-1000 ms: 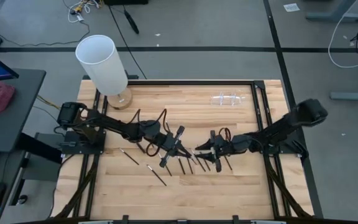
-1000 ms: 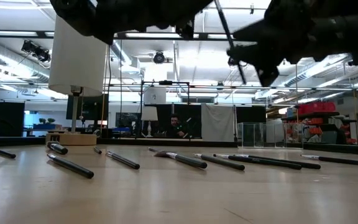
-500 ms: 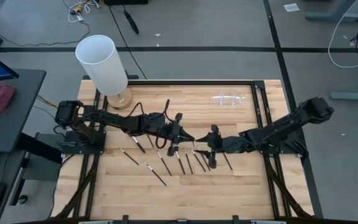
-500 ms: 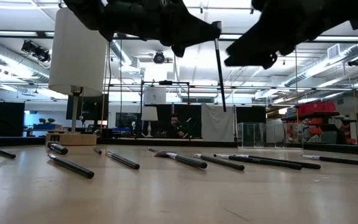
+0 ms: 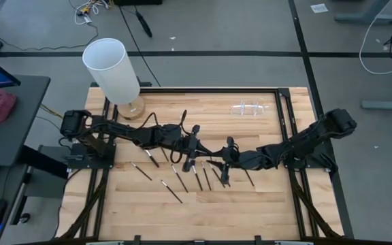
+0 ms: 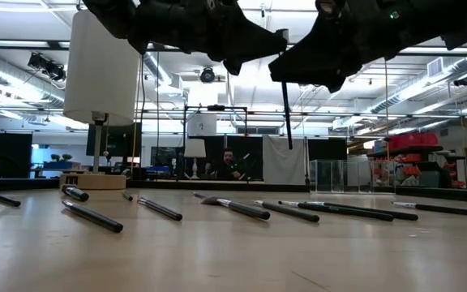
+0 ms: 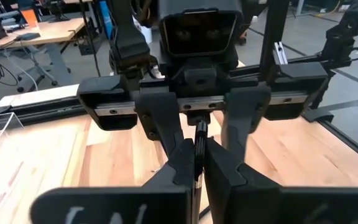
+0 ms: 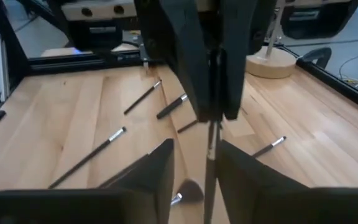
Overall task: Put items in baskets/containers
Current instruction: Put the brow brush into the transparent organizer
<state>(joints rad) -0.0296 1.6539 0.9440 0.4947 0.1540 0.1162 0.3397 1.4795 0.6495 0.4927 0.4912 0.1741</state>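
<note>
The left gripper (image 5: pixel 191 147) pinched a thin dark-handled makeup brush (image 6: pixel 286 105) upright above the wooden counter (image 5: pixel 250 204). The right gripper (image 8: pixel 194 163) straddled it, fingers apart. Early release risked dropping it, well apart from the clear plastic holder (image 5: pixel 249 108).

The high view looked straight down on the whole table (image 5: pixel 250 204) and both arms. The low view sat at tabletop height, facing level across the boards into the room. Each wrist view looked close past its own fingers toward the opposite arm. All four shared the table's middle, where a hanging brush (image 6: pixel 286 113) showed.
</note>
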